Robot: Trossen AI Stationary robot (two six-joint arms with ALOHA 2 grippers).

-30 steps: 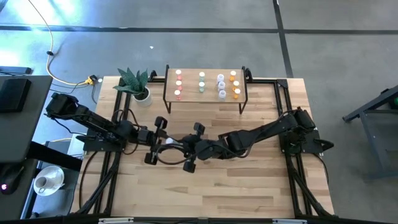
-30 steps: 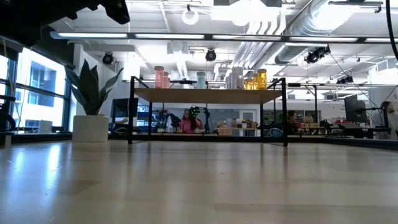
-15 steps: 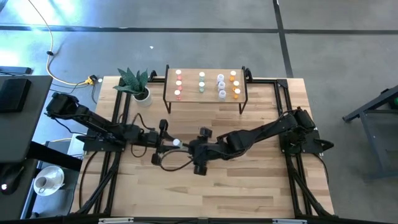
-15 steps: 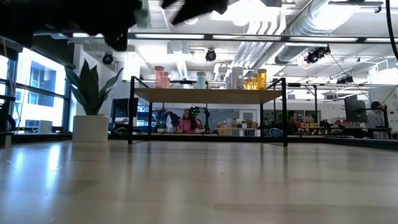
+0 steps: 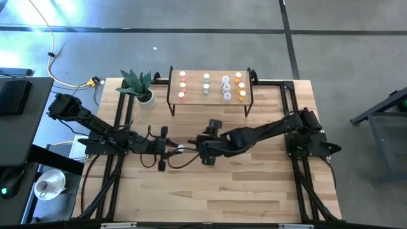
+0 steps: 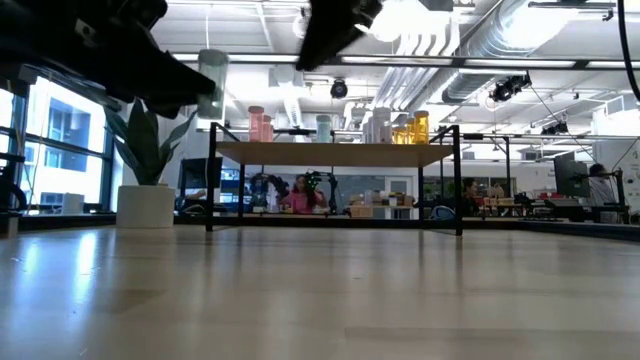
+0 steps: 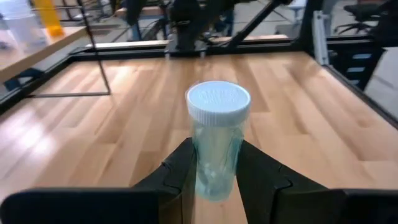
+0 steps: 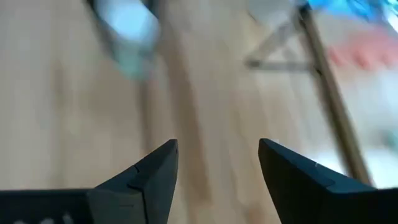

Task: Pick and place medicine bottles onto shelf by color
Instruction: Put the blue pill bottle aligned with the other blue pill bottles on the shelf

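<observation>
Standing upright between the left gripper's (image 7: 216, 180) closed fingers (image 7: 181, 177): green bottle (image 7: 217, 140).

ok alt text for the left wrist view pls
The left gripper is shut on a pale green translucent bottle with a white ribbed cap, held upright above the light striped wooden tabletop. A black arm base stands at the table's far edge.

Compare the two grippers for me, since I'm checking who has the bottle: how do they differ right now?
The left gripper has its jaws shut on a pale green bottle with a white cap; the right gripper has open jaws holding nothing. In the high view, the left gripper sits left of table centre, the right just beside it. Both have dark fingers and are above the wooden table.
</observation>
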